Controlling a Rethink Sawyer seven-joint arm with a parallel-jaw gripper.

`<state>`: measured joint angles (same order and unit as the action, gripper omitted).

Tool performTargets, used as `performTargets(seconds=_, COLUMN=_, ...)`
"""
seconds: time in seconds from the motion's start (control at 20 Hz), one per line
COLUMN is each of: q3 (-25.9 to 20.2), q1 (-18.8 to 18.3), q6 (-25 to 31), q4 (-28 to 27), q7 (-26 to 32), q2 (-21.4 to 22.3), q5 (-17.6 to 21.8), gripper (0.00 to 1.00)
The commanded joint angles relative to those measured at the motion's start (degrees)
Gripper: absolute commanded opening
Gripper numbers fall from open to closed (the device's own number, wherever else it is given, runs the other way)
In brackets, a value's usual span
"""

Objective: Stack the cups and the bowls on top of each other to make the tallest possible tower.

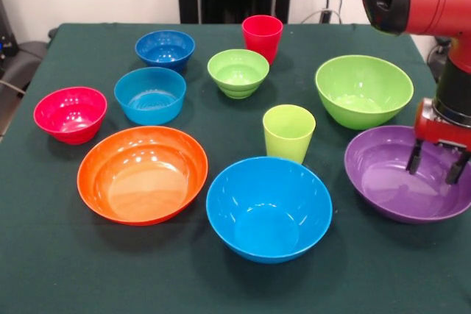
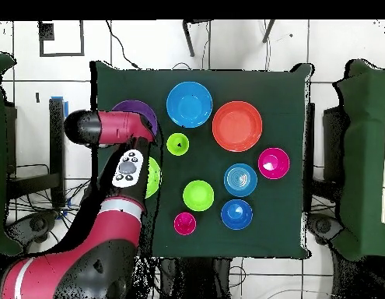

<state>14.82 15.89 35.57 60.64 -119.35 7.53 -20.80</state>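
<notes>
Nothing stacked yet: ten glossy plastic pieces standing apart on the dark green cloth-covered table (image 1: 44, 255). Red-and-black gripper (image 1: 437, 167) hanging over the wide purple plastic bowl (image 1: 383, 182), fingers spread and empty, tips down inside the bowl's rim on its right half and, as far as can be judged, not yet touching the wall. Step in hand, probably: taking this bowl by its rim to carry it to a base piece. Best done by setting one finger inside the wall and one outside, pinching low enough on the rim to stop the smooth plastic slipping, then lifting straight up before any sideways travel. Likeliest base: the large lime-green plastic bowl (image 1: 363, 90), just behind the purple one in the front view (largely hidden under the arm from overhead, only a green edge showing). Worth lowering the purple bowl centred and level, since a tilted nest would spoil every later layer. Lime-green tapered tumbler (image 1: 288, 132) standing left of the purple bowl, close enough to be knocked on a careless swing; large light-blue bowl (image 1: 268, 207) near it in front. Red tumbler (image 1: 262, 37) well apart at the table's far side.
</notes>
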Motion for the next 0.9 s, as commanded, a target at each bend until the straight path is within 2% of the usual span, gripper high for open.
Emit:
performTargets(seconds=0.05, q3=-7.6, q1=1.2, q6=2.8, q4=-2.7, q7=-8.4, q2=-0.9, q5=-1.7, gripper=1.0)
performTargets(seconds=0.55, q3=-6.9, q1=0.1, q6=8.9, q4=1.1, q7=-5.7, q2=5.5, q5=-0.7, gripper=1.0)
performTargets(seconds=0.9, q3=-6.9, q1=-0.9, q6=11.9, q4=1.3, q7=-4.3, q2=7.8, q5=-0.2, gripper=1.0)
